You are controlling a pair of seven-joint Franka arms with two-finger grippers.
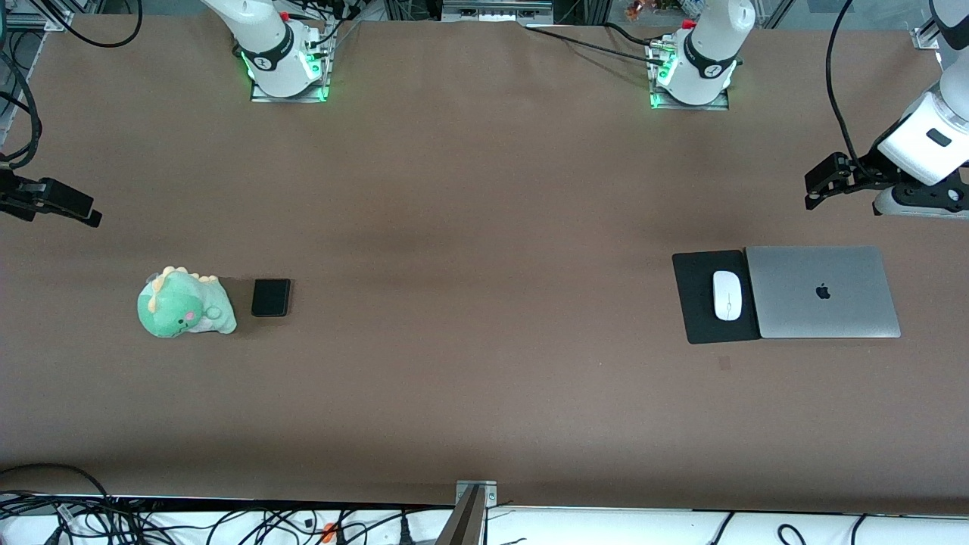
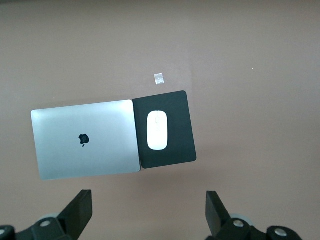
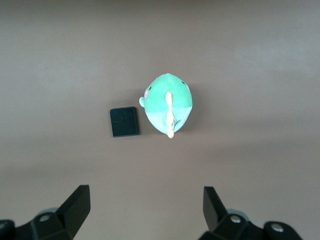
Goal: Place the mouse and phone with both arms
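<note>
The white mouse (image 1: pixel 727 295) lies on a black mat (image 1: pixel 700 303) beside a closed grey laptop, toward the left arm's end of the table; it also shows in the left wrist view (image 2: pixel 157 130). The black phone (image 1: pixel 271 297) lies flat beside a green plush dinosaur toward the right arm's end; it also shows in the right wrist view (image 3: pixel 124 121). My left gripper (image 1: pixel 819 182) (image 2: pixel 149 210) hangs open and empty above the table by the laptop. My right gripper (image 1: pixel 76 206) (image 3: pixel 146 207) hangs open and empty above the table by the plush.
The grey laptop (image 1: pixel 821 291) touches the mat's edge on the side away from the table's middle. The green plush dinosaur (image 1: pixel 184 305) sits close beside the phone. A small tape mark (image 1: pixel 724 363) lies nearer the front camera than the mat. Cables run along the table's front edge.
</note>
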